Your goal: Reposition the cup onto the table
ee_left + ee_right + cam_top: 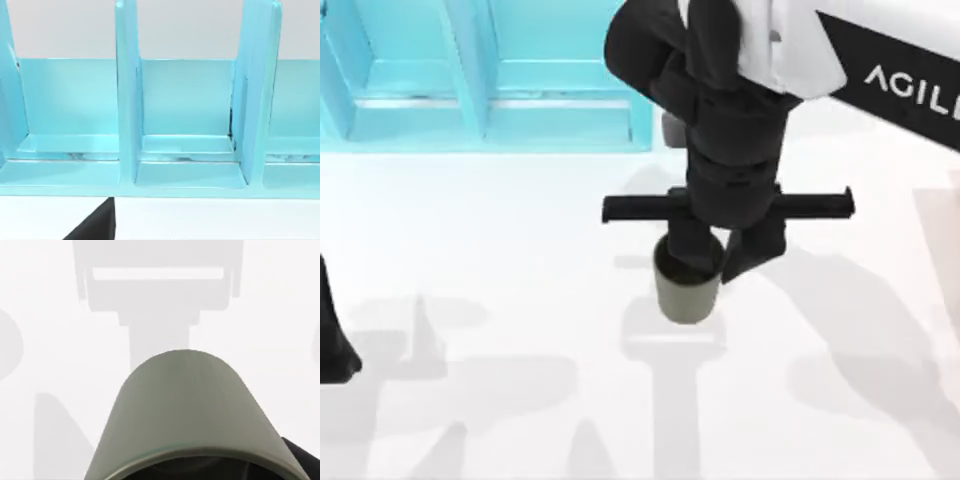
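The pale grey-beige cup (685,290) stands upright in the middle of the white table (500,260), in front of the shelf's right end. My right gripper (720,262) comes down on it from above, shut on the cup's rim at its right side, one finger inside and one outside. The right wrist view looks along the cup's outer wall (185,410), with the gripper's shadow on the table beyond. I cannot tell whether the cup's base touches the table. My left arm (332,345) is parked at the table's left edge.
A turquoise compartmented shelf unit (470,80) runs along the back left of the table; its open compartments (185,175) face the left wrist camera. White table surface extends left, right and in front of the cup.
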You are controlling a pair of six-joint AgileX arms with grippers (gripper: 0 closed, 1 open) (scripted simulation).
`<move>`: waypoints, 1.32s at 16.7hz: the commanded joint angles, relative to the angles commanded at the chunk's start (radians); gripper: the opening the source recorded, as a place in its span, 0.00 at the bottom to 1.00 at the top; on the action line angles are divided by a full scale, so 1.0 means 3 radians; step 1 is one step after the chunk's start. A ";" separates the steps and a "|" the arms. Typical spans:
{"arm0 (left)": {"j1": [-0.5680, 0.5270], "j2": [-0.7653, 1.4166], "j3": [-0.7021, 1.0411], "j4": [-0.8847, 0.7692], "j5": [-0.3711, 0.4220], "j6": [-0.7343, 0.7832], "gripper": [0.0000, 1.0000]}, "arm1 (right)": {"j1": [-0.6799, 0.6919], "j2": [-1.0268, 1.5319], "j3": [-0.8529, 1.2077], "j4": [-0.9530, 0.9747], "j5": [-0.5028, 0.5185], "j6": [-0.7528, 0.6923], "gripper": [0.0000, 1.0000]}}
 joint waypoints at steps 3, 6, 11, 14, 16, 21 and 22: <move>0.0000 0.0000 0.0000 0.0000 0.0000 0.0000 1.00 | 0.0472 0.0249 0.0324 0.0000 0.0004 0.0474 0.00; 0.0000 0.0000 0.0000 0.0000 0.0000 0.0000 1.00 | 0.0624 0.0330 0.0437 0.0008 0.0006 0.0627 0.00; 0.0000 0.0000 0.0000 0.0000 0.0000 0.0000 1.00 | 0.0616 0.0323 0.0414 0.0023 -0.0001 0.0628 0.00; 0.0000 0.0000 0.0000 0.0000 0.0000 0.0000 1.00 | 0.0644 0.0356 0.0207 0.0260 0.0007 0.0626 0.00; 0.0000 0.0000 0.0000 0.0000 0.0000 0.0000 1.00 | 0.0655 0.0398 0.0003 0.0529 0.0004 0.0647 0.00; 0.0000 0.0000 0.0000 0.0000 0.0000 0.0000 1.00 | 0.0671 0.0449 -0.0223 0.0787 0.0007 0.0675 0.00; 0.0000 0.0000 0.0000 0.0000 0.0000 0.0000 1.00 | 0.0671 0.0449 -0.0223 0.0787 0.0007 0.0675 0.00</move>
